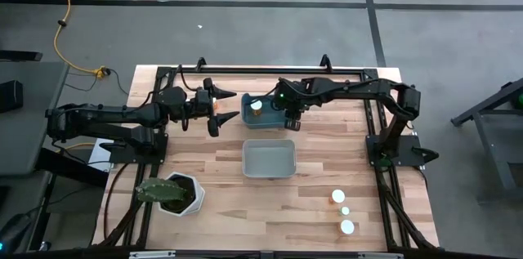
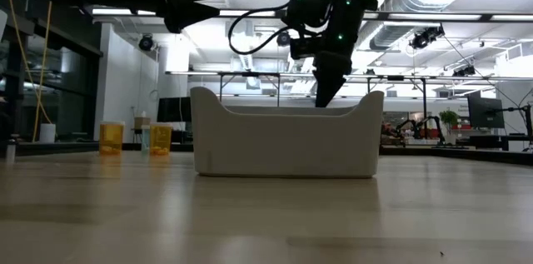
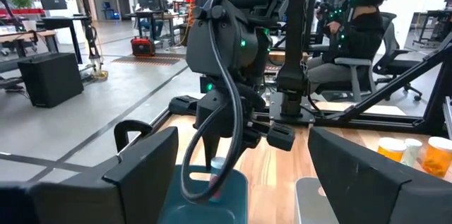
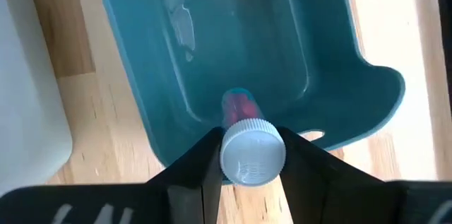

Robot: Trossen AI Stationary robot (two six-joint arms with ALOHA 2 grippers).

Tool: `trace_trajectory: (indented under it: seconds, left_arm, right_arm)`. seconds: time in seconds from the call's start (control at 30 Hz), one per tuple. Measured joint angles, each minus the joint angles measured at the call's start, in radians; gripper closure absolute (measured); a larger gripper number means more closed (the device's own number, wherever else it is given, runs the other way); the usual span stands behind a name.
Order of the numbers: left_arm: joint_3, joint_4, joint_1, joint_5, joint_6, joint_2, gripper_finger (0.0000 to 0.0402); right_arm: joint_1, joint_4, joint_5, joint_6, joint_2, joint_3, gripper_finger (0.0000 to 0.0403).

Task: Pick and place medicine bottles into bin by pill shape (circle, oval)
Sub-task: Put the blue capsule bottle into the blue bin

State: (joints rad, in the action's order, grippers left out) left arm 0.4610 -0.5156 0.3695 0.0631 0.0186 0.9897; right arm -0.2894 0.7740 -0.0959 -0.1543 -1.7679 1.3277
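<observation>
Table: pale wooden planks (image 1: 221, 210), smooth with visible grain, edged by a black metal frame.
Loose bottles: three small cylinders with round white caps (image 1: 338, 196) stand in a short row near the front right corner; the left wrist view shows two as translucent orange (image 2: 111, 137), with a greenish one between them.
Plant pot: a white hexagonal pot (image 1: 185, 194) holding a dark green plant, at the front left, well apart from the bottles.
Grey bin: a pale, matte rectangular tub (image 1: 270, 159) with rounded corners and raised end walls, at the middle of the table.
Teal bin: a smooth, glossy plastic tub (image 4: 233, 40) with a flared lip, just behind the grey bin; an orange bottle with a white cap (image 1: 257, 105) lies inside near its far end.
Right gripper: it (image 4: 247, 157) hangs over the near edge of the teal bin, its two dark flat fingers (image 4: 201, 171) narrowed onto the held bottle.
Held bottle: a small cylinder (image 4: 252, 150) with a ribbed round white cap, its translucent body showing reddish contents, pointing down into the teal bin.
Left gripper: it (image 1: 219, 105) sits in the air just left of the teal bin, its broad dark fingers (image 3: 141, 174) spread wide, holding nothing.
Room: a person (image 3: 353, 30) in dark clothes sits on a chair beyond the table.
</observation>
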Motion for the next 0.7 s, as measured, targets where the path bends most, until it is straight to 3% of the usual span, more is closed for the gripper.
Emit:
trace_trajectory:
  seconds: [0.7]
  left_arm:
    - [0.000, -0.001, 0.000, 0.000, 0.004, 0.000, 0.0094]
  right_arm:
    - [0.000, 0.023, -0.001, 0.016, 0.000, 0.000, 0.0268]
